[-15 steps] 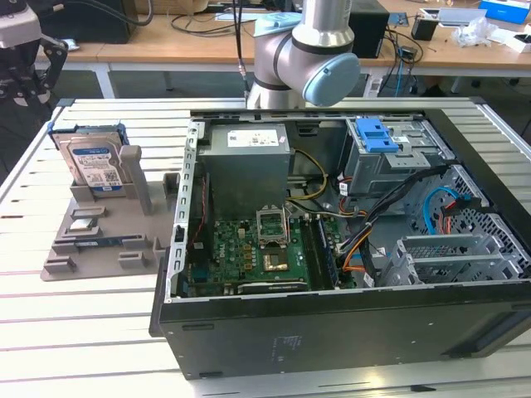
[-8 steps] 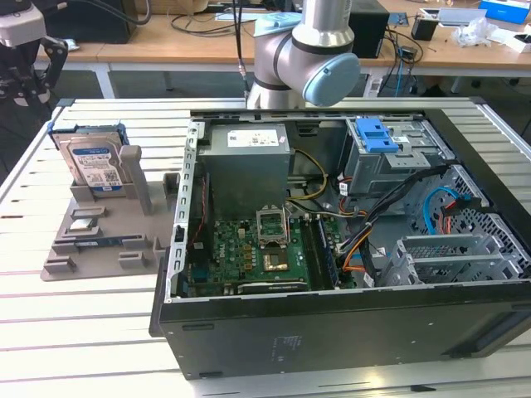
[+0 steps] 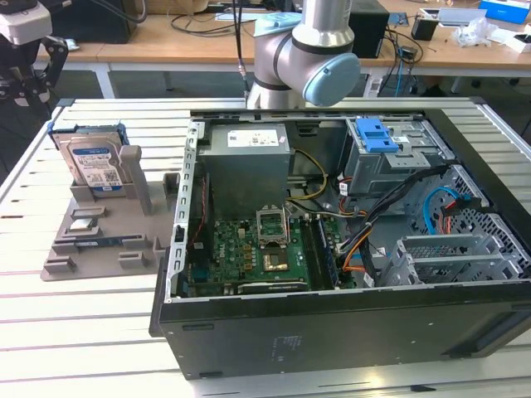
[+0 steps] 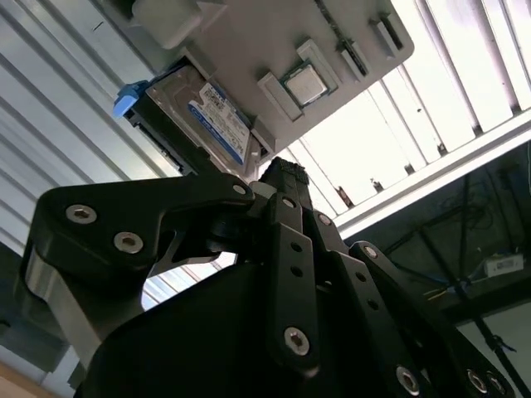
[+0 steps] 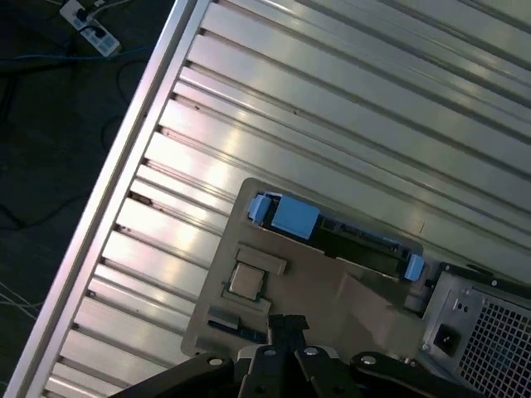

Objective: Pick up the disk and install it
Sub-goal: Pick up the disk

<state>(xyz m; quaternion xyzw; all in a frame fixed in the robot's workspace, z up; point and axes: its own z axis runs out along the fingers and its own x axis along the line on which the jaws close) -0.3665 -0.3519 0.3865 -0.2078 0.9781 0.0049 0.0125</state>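
The disk stands on edge in a slot of the grey holder at the exterior view's left, its white-and-blue label facing the camera and its blue carrier frame around it. My gripper hangs above and behind the holder, apart from the disk. In the second wrist view the disk lies just beyond the gripper, whose fingers are shut with nothing between them. In the first wrist view the gripper points down at the holder, with the disk's top edge a little farther on.
An open computer case fills the middle and right of the slatted table, with a motherboard, cables and a drive cage topped by a blue latch. A small square silver chip sits on the holder. The arm's base stands behind the case.
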